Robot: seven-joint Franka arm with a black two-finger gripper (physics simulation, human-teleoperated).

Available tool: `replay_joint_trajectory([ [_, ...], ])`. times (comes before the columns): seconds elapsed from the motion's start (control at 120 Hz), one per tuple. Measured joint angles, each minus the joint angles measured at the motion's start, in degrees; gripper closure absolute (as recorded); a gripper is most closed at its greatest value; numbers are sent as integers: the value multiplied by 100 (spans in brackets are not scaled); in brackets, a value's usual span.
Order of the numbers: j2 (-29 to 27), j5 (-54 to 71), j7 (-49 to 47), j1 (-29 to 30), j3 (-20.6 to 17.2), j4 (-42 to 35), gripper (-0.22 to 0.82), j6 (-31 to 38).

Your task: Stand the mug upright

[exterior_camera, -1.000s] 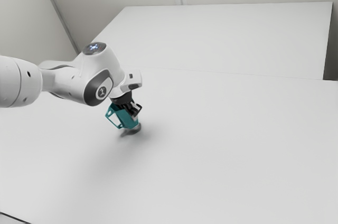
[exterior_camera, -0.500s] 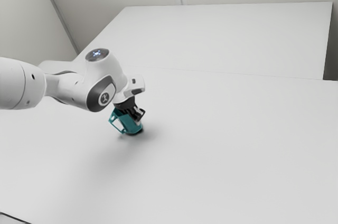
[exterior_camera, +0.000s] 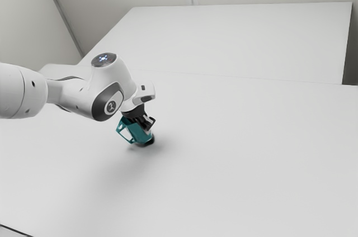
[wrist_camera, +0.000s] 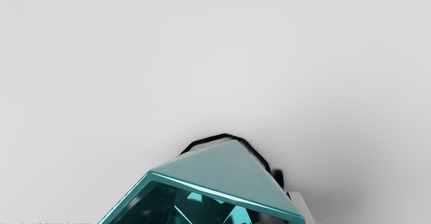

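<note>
You have the teal mug (exterior_camera: 141, 134) at about 8 o'clock from the middle of the exterior view, leaning, its mouth toward 11 and its dark base (exterior_camera: 146, 143) toward 5, low over the worktop (exterior_camera: 251, 153); the gripper (exterior_camera: 146, 124) comes down from 12 and seems to pinch the mug's wall, one finger inside the rim (wrist_camera: 229, 195), one outside. Expect a stiff, fairly light body, its glossy facets perhaps slippery, so it may pivot between your fingertips; whether it would chip you can't tell. The wall opposite the handle (exterior_camera: 123, 135), which points toward 9, looks a sound hold; squeeze moderately.
</note>
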Motion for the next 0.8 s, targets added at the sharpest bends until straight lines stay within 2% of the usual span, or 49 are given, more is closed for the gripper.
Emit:
replay_joint_trajectory([
  [0.433,13,-91,61,39,-13,3,63,-15],
  [0.8,-83,-97,99,45,-16,10,44,-72],
])
